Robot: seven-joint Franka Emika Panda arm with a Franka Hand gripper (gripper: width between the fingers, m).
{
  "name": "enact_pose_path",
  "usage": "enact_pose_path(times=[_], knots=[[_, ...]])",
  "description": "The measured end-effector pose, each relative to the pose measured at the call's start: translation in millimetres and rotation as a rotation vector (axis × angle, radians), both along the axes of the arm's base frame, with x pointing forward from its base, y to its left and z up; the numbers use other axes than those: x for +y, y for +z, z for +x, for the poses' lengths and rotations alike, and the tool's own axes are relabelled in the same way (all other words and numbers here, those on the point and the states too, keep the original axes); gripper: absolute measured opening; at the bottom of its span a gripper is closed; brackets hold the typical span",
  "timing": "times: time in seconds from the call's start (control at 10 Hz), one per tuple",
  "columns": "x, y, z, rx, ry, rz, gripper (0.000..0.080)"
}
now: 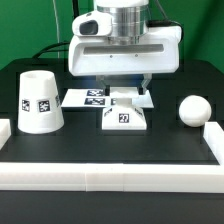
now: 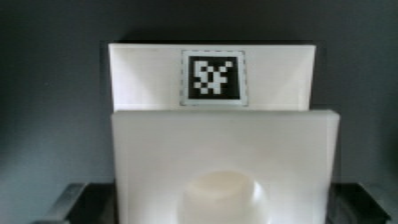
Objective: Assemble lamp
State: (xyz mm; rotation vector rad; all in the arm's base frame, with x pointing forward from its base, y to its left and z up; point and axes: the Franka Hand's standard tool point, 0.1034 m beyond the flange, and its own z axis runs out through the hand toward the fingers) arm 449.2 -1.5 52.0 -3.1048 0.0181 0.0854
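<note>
While the gripper [image 1: 126, 92] hangs low over the base [image 1: 124, 113] at mid-table, its jaws stand spread wide, one down each flank of the part. The wrist view shows the fingertips [image 2: 82, 200] just beside the base's sides, but whether they press on it cannot be told. Nothing else is in its hold.

The base sits flat just near of the marker board [image 1: 84, 97], its tag [image 2: 215, 77] toward the exterior camera and its socket [image 2: 224, 190] facing the wrist camera. The shade [image 1: 40, 103] stands mouth-down well apart at the exterior view's left. The bulb [image 1: 193, 110] rests loose at the exterior view's right, close to the rail [image 1: 214, 136].

The risks here look plain. The base's lower part slopes, so a squeeze taken too low could push it out of the jaws or tip it. An off-centre close would likely turn it on the black table [image 1: 150, 145] and leave the socket out of line for the bulb. If the base is slid instead of lifted, it could ride onto the marker board's edge. The bulb, being round, would roll at any bump from the arm and might lodge against the rail, where the fingers have little room. The shade seems safely out of reach.
</note>
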Motion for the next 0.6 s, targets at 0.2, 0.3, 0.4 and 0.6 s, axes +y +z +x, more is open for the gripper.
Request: enact_pose_path(times=[0.2,0.3,0.4,0.6], knots=[[0.0,0.0,0.0,0.000,0.000,0.000,0.0534],[0.0,0.0,0.0,0.000,0.000,0.000,0.0534],[0.0,-0.1,0.4,0.000,0.000,0.000,0.0535],[4.1,0.2,24.6,-0.025,0.019,0.002,0.0535]])
